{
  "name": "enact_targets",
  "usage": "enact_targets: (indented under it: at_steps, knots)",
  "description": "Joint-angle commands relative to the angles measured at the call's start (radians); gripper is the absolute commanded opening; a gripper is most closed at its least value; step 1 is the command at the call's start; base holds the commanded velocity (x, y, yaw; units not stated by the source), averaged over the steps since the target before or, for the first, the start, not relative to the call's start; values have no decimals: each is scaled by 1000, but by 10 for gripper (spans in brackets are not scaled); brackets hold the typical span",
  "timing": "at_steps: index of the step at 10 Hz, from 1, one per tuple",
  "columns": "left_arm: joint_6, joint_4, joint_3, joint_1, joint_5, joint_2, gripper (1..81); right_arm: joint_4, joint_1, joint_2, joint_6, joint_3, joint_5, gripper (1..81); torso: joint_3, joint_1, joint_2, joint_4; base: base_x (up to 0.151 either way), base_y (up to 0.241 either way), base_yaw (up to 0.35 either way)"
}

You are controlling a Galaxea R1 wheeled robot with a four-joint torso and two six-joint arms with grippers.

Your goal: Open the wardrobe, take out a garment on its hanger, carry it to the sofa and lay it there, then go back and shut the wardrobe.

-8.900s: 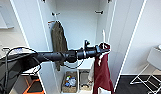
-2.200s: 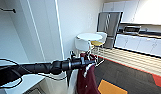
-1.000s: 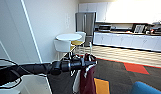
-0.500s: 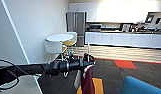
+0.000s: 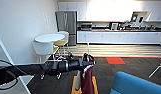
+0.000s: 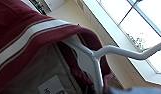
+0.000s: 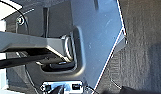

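1. Room: an open kitchen and lounge, with a long white counter [image 5: 116,37] along the far wall, a steel fridge [image 5: 66,25] at its end, and a small round white table [image 5: 49,38] with chairs near the left wall.
2. Sofa [image 5: 136,85]: bright blue, one corner showing at lower right of the head view, near the robot but well apart from the load. Judged step: the carry to the sofa, with the laying-down not yet done.
3. Next move, as a judgement: it calls for bringing the arm over the blue seat and lowering the load flat, collar first.
4. Garment [image 5: 86,75]: maroon jacket with white sleeves, hanging straight down from the left arm, clear of the floor; the left wrist view shows its striped collar and pale lining.
5. Left claw [image 5: 84,63]: closed on the hanger at the collar.
6. Hanger [image 6: 96,56]: thin, white, its hook [image 5: 88,48] standing upright above the collar.
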Motion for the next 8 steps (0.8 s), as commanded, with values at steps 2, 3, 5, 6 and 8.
enact_targets:
  at_steps: [2, 3, 5, 6, 8]
  knots:
    - [22, 29, 27, -183, -86, -1, 10, -4, 22, -5, 1, 10, -62, 811, -26, 1, 0, 0, 0, 0, -257]
    - [22, 29, 28, -184, -88, 1, 10, -4, 23, -5, 1, 10, -62, 811, -51, 1, 0, 0, 0, 0, -258]
    - [20, 42, 34, -184, -86, 6, 10, -2, 25, -3, 1, 7, -62, 811, -66, 1, 1, 0, 0, 0, -259]
    - [19, 47, 40, -184, -85, 6, 10, -1, 25, -3, -1, 6, -62, 811, -65, 1, 1, 0, 0, 0, -260]
    - [19, 49, 46, -184, -85, 2, 10, 1, 25, -2, 1, 6, -62, 811, -65, 2, 1, 0, 0, 0, -261]
